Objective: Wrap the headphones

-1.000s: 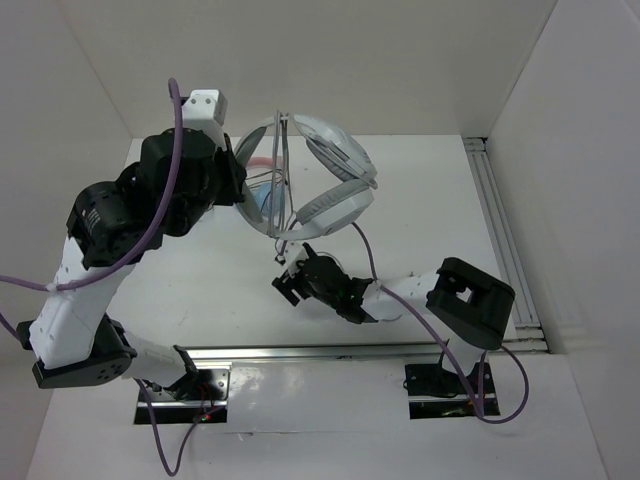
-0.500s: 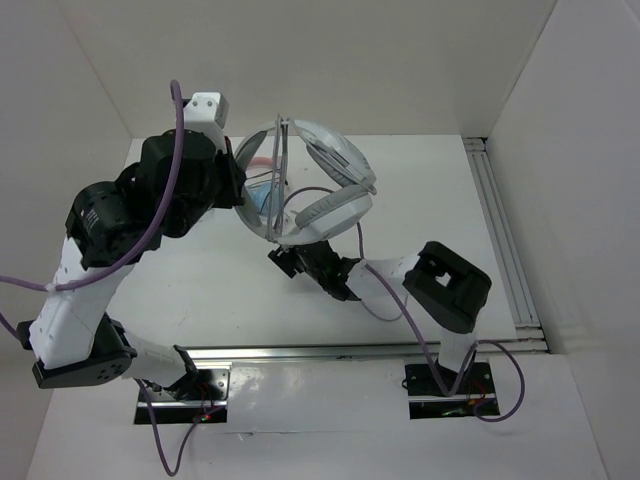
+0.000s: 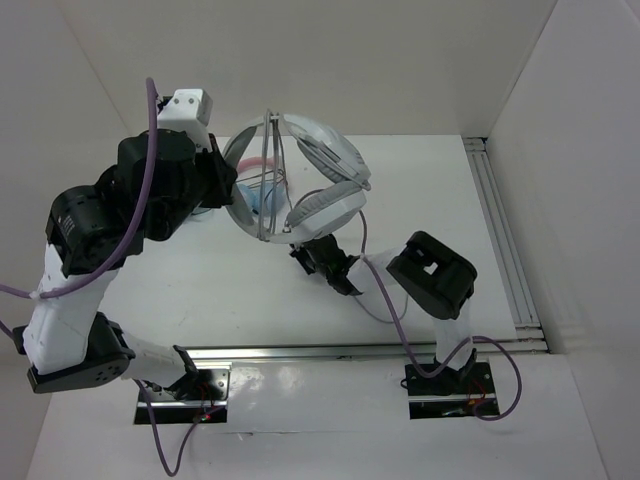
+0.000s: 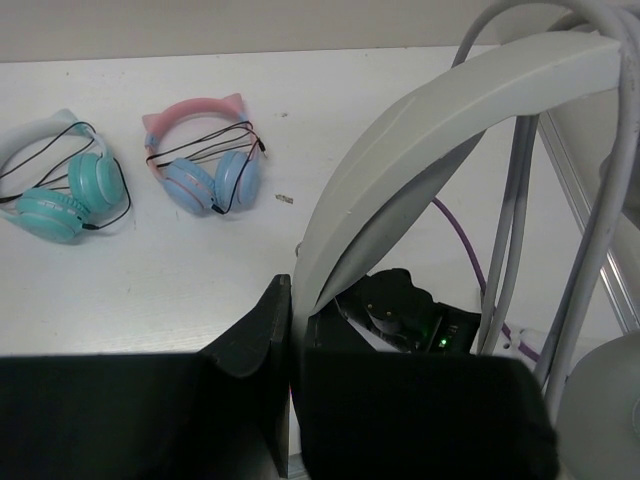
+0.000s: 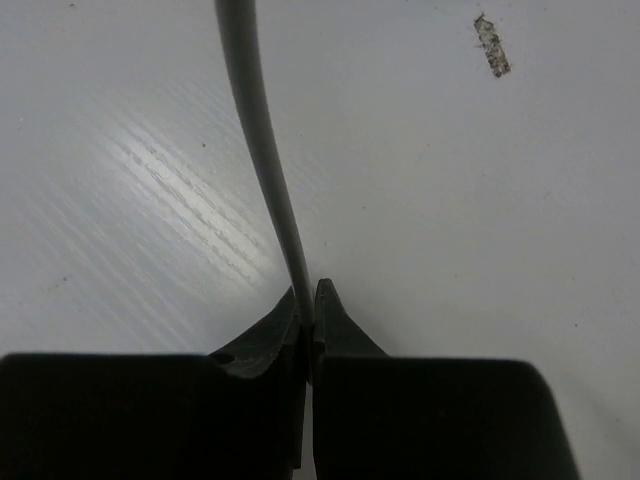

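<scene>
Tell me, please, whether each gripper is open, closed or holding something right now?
The left gripper is closed on the headphones.
The right gripper is closed on their grey cable.

White-grey headphones [image 3: 326,208], teal pair [image 4: 92,178], pink-blue cat-ear pair [image 4: 190,185]

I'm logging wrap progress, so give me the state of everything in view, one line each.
white-and-grey headphones: raised off the table, cable looped across them.
grey cable: pinched by the right end effector.
left end effector: shut on the white-and-grey headphones.
right end effector: shut on the grey cable.
teal headphones: lying on the table, black cable wound around.
pink-and-blue cat-ear headphones: lying on the table, cable wound around.
</scene>
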`<state>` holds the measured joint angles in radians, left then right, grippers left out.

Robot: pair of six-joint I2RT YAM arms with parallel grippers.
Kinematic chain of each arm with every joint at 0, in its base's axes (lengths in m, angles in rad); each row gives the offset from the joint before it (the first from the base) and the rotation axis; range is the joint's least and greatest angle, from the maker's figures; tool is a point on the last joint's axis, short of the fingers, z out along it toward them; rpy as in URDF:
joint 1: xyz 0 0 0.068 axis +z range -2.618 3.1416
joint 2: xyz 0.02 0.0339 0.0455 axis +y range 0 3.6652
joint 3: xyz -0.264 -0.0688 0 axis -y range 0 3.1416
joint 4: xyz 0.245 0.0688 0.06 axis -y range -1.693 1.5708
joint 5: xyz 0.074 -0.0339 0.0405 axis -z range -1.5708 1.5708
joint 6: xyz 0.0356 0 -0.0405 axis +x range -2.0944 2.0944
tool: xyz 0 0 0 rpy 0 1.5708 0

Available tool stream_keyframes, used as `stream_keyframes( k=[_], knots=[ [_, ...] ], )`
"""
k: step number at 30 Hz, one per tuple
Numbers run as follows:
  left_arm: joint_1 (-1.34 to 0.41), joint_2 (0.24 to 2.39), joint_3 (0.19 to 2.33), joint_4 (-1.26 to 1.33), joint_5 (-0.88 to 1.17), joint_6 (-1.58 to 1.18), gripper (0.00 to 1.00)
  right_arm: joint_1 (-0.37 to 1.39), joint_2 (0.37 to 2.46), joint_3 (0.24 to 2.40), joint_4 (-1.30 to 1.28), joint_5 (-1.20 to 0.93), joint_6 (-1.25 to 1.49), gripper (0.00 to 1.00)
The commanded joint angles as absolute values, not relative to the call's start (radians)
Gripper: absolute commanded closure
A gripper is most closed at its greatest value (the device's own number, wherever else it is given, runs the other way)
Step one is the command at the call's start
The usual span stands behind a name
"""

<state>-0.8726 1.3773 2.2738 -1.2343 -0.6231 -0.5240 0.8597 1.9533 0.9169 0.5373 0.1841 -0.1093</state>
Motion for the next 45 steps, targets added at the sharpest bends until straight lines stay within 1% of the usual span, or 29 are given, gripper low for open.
stream_keyframes(
  k=[1,3,8,11,13,15,17,19,21,24,26,27,29,31,32,33,34,36,37,39,41,44,45],
  knots=[
    [-0.871,1.341,2.324,-1.135,-0.637,-0.555,1.00,0.877,1.879,0.844,0.621,0.228,-0.043,1.00],
    [-0.871,1.341,2.324,-1.135,-0.637,-0.555,1.00,0.877,1.807,0.766,0.643,0.296,-0.014,1.00],
    [-0.871,1.330,2.324,-1.144,-0.699,-0.568,1.00,0.847,1.614,0.647,0.611,0.308,0.055,1.00],
    [-0.871,1.321,2.324,-1.135,-0.797,-0.589,1.00,0.903,1.522,0.592,0.572,0.285,0.078,1.00],
    [-0.862,1.321,2.290,-1.112,-0.863,-0.598,1.00,0.986,1.430,0.552,0.546,0.264,0.078,1.00],
    [-0.862,1.334,2.270,-1.085,-0.864,-0.609,1.00,1.076,1.349,0.534,0.523,0.206,0.078,1.00],
    [-0.810,1.373,2.279,-1.052,-0.832,-0.609,1.00,1.136,1.316,0.534,0.471,0.242,0.069,1.00],
    [-0.776,1.449,2.339,-1.052,-0.822,-0.609,1.00,1.230,1.270,0.543,0.393,0.314,0.069,1.00],
    [-0.671,1.505,2.409,-1.064,-0.705,-0.609,1.00,1.314,1.229,0.543,0.351,0.325,0.069,1.00],
    [-0.479,1.565,2.399,-1.046,-0.450,-0.661,1.00,1.382,1.215,0.566,0.281,0.336,0.069,1.00],
    [-0.386,1.565,2.326,-1.010,-0.320,-0.670,1.00,1.410,1.215,0.587,0.255,0.370,0.069,1.00],
    [-0.367,1.565,2.269,-0.979,-0.296,-0.682,1.00,1.436,1.215,0.597,0.226,0.397,0.069,1.00],
    [-0.325,1.575,2.231,-0.970,-0.246,-0.692,1.00,1.459,1.224,0.630,0.187,0.438,0.078,1.00],
    [-0.325,1.575,2.157,-0.954,-0.299,-0.674,1.00,1.526,1.224,0.650,0.151,0.522,0.078,1.00],
    [-0.325,1.575,2.125,-0.939,-0.370,-0.664,1.00,1.555,1.210,0.669,0.150,0.561,0.078,1.00],
    [-0.325,1.575,2.053,-0.930,-0.402,-0.643,1.00,1.616,1.191,0.678,0.131,0.599,0.078,1.00],
    [-0.312,1.563,2.016,-0.930,-0.429,-0.643,1.00,1.644,1.190,0.707,0.114,0.665,0.078,1.00],
    [-0.276,1.549,1.936,-0.905,-0.462,-0.632,1.00,1.698,1.177,0.742,0.080,0.718,0.066,1.00],
    [-0.265,1.540,1.858,-0.894,-0.472,-0.623,1.00,1.759,1.177,0.764,0.054,0.786,0.052,1.00],
    [-0.265,1.525,1.787,-0.871,-0.526,-0.612,1.00,1.827,1.195,0.834,0.029,0.868,0.014,1.00],
    [-0.265,1.525,1.709,-0.871,-0.566,-0.601,1.00,1.916,1.241,0.929,-0.037,1.012,-0.012,1.00],
    [-0.252,1.516,1.619,-0.871,-0.551,-0.591,1.00,1.950,1.298,1.046,-0.138,1.142,-0.049,1.00],
    [-0.252,1.484,1.593,-0.861,-0.517,-0.577,1.00,1.950,1.307,1.067,-0.156,1.163,-0.069,1.00]
  ],
)
